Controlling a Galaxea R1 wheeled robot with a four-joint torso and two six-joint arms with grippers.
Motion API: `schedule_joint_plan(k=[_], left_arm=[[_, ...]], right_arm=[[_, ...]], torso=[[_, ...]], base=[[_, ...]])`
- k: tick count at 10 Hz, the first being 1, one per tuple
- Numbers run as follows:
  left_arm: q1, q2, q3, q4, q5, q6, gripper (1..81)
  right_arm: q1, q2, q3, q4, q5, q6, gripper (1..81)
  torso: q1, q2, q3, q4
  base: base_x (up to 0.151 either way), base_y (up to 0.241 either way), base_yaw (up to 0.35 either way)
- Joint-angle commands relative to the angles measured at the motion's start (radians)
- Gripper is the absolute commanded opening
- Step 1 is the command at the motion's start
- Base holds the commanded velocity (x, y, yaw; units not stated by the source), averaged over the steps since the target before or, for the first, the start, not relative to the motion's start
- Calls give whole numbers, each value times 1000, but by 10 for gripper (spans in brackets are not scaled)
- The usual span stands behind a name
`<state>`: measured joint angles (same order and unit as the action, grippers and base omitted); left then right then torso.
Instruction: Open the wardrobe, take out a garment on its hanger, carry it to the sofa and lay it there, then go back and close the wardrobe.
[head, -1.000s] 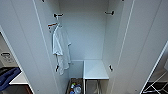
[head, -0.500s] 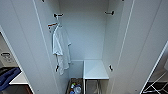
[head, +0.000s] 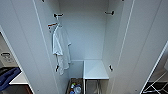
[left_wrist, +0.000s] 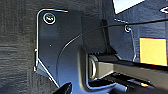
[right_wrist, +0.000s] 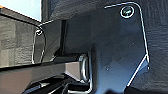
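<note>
The wardrobe (head: 85, 37) stands open in the head view, both full-height white doors swung outward to either side of the interior. The left door (head: 22, 45) and the right door (head: 145, 45) frame a white compartment with a plain back wall.

Interior contents:
- A white short-sleeved T-shirt (head: 60, 51) hangs on a white hanger near the upper left of the compartment, close against the left inner wall. Its hem reaches down to about the level of the inner shelf.
- A dark bracket (head: 58, 15) sits on the left inner wall above the T-shirt; a matching dark bracket (head: 110, 12) sits on the right inner wall.
- A white inner shelf (head: 95, 70) occupies the lower right of the compartment.
- A low container (head: 75, 87) holding small mixed items rests on the wardrobe bottom, to the left of the shelf.

The rust-orange garment and its hanger are not seen inside the compartment.

Outside the wardrobe, a blue fabric item (head: 8, 77) lies at the lower left, beside a white surface (head: 18, 79).

Both wrist views show the robot's own dark plate and jointed bar over dark textured carpet (left_wrist: 17, 50). Gripper state, left and right: cannot tell whether the fingers are apart or together.
</note>
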<state>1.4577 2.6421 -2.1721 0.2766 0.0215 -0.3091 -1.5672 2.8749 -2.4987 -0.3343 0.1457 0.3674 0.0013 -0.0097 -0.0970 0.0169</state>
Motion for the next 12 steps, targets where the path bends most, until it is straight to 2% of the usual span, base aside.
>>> schedule_joint_plan(k=[1, 3, 5, 6, 7, 12], left_arm=[[-78, -172, 113, -11, -32, 28, 811], [-107, -288, 208, -23, -55, 19, 811], [-115, -398, 279, -34, -150, 9, 811], [-121, -464, 307, -51, -210, -31, 811], [-136, -517, 311, -51, -227, -95, 811], [-254, -708, 302, -51, -232, -327, 811]], right_arm=[[78, -262, 295, 1, -41, 5, 811], [124, -428, 454, 3, -41, 51, 811], [172, -547, 514, 3, -29, 99, 811], [189, -612, 532, 3, 11, 143, 811], [210, -662, 532, 4, 43, 172, 811], [431, -794, 463, 14, 38, 275, 811]], torso=[[0, 0, 0, 0], [0, 0, 0, 0], [0, 0, 0, 0], [0, 0, 0, 0], [0, 0, 0, 0], [0, 0, 0, 0]], base=[[0, 0, 0], [0, 0, 0], [0, 0, 0], [0, 0, 0], [0, 0, 0], [0, 0, 0]])
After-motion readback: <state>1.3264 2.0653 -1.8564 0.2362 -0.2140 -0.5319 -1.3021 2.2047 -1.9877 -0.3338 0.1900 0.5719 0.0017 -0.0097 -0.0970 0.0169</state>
